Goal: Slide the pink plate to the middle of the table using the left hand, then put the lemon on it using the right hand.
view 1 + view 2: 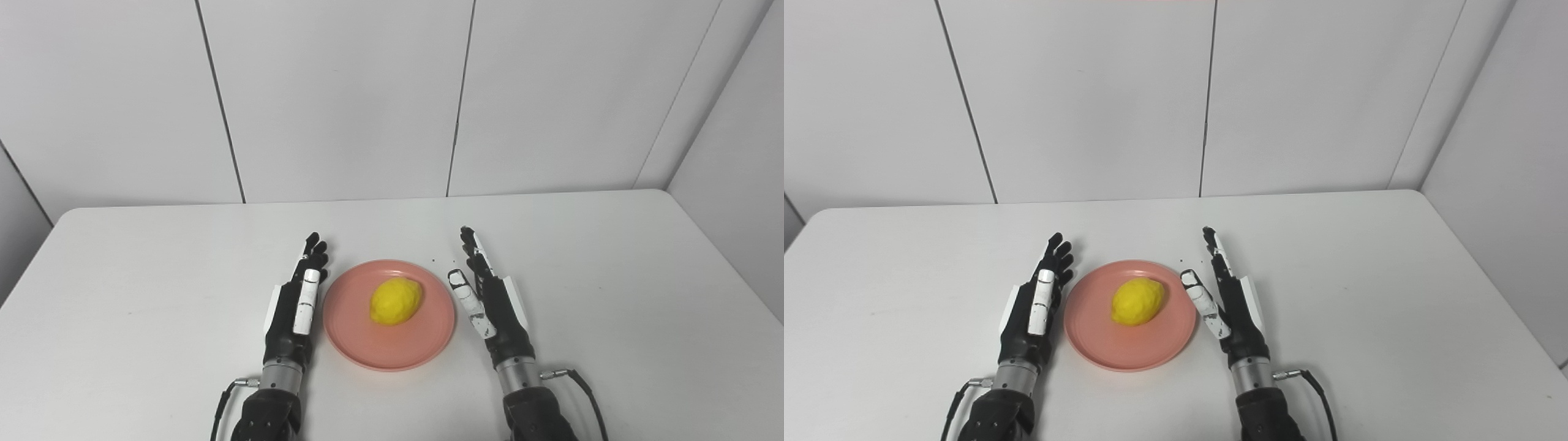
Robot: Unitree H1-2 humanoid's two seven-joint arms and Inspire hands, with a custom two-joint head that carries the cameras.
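A pink plate [392, 349] lies on the white table [153, 275], near the middle and toward the front edge. A yellow lemon [395, 301] rests on the plate, slightly above its centre. My left hand [297, 303] stands just left of the plate's rim, edge-on, fingers stretched forward and holding nothing. My right hand [490, 300] stands just right of the plate in the same pose, open, its thumb close to the rim. Neither hand touches the lemon.
White wall panels [343, 92] rise behind the table's far edge. A few small dark specks [436, 260] lie on the table just beyond the plate. Cables [585, 386] trail from both wrists near the front edge.
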